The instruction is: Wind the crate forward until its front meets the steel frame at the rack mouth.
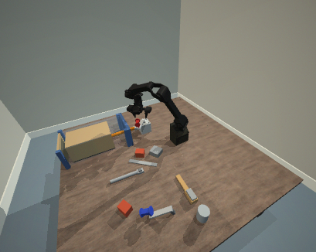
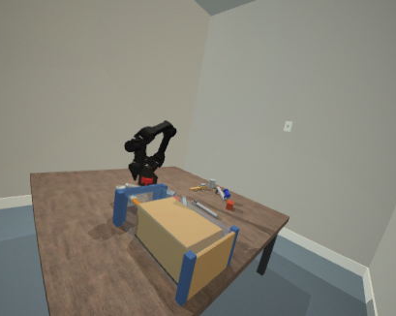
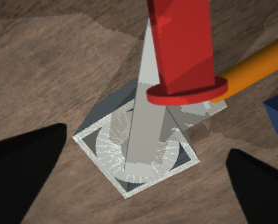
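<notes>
The gripper [image 1: 141,117] [image 3: 148,143] has its fingers wide apart with nothing in them, over the winch [image 1: 145,127] [image 3: 135,145]. The red-knobbed handle [image 1: 137,123] [image 2: 146,180] [image 3: 186,55] looks set on top, and the crate [image 1: 90,141] [image 2: 173,228] sits back from the blue front frame [image 1: 124,130] [image 2: 119,208]. Winding seems the job now; next, grab the red knob and turn it.

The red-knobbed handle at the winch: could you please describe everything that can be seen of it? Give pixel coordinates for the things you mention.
The red-knobbed handle [image 1: 137,123] [image 2: 146,180] [image 3: 182,50] has a flat, pale grey arm that looks like metal, and a glossy red grip ending in a round flange. The arm lies across the top of the grey winch [image 1: 145,127] [image 3: 102,117], over its ridged round centre; whether its key is down the hole is hidden. The grip stands up from the arm's outer end, on the orange strap's side. The gripper [image 3: 148,143] is open and holds none of it.
</notes>
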Motion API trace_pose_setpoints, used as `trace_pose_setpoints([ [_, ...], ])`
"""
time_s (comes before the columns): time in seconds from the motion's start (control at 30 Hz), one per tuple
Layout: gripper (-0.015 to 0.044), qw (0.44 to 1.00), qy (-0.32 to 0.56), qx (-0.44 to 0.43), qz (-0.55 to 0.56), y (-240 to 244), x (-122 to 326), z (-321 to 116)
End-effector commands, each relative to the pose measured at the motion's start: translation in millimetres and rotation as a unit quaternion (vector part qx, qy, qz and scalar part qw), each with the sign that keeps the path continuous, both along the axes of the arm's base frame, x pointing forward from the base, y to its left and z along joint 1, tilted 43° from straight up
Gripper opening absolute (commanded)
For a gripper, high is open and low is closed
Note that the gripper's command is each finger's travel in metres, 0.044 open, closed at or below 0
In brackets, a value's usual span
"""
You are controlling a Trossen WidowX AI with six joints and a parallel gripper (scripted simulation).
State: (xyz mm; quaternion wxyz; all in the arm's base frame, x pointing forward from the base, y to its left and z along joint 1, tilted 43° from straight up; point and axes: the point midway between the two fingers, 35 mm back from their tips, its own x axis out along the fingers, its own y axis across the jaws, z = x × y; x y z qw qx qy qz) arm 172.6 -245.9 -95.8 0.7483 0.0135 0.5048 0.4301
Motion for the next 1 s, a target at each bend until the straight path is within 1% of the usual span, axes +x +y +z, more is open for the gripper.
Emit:
trace_pose_setpoints([
  [0.0, 0.0440, 1.000, -0.002, -0.001, -0.004, 15, 4, -18],
  [0.37, 0.0440, 1.000, -0.002, 0.000, -0.004, 36, 8, -41],
  [0.97, 0.0440, 1.000, -0.001, 0.000, -0.006, 47, 10, -53],
])
